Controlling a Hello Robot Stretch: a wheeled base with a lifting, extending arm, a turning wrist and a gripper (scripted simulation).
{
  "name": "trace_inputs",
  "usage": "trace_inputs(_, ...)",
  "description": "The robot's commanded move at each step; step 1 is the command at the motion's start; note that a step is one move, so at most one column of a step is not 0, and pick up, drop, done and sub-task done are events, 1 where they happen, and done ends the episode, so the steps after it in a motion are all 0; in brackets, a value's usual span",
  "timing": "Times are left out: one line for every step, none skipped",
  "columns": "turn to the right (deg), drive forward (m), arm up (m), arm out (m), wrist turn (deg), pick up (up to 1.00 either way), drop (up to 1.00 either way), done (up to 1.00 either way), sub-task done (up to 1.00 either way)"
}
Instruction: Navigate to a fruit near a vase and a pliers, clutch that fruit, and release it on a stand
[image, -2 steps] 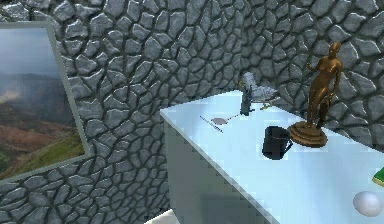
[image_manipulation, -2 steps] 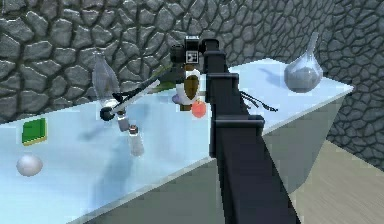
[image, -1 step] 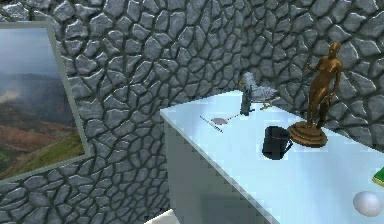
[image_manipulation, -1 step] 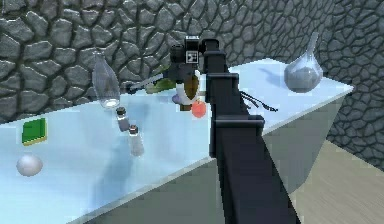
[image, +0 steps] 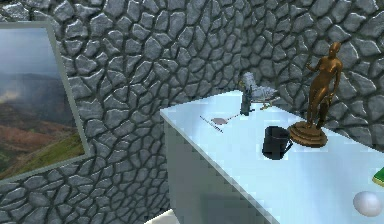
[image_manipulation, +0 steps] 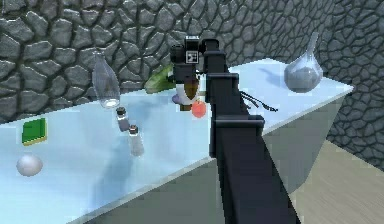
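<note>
Gripper (image_manipulation: 184, 94) by red fruit (image_manipulation: 198, 108), hold unclear

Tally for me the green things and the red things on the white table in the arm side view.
Green: 2, a flat block and a leafy bunch
Red: 1, a small round fruit
Total: 3
</note>
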Motion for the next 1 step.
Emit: trace_inputs(0.0, 0.00, 0.00, 0.00, 15.0, 0.00, 0.00, 0.00, 0.00)
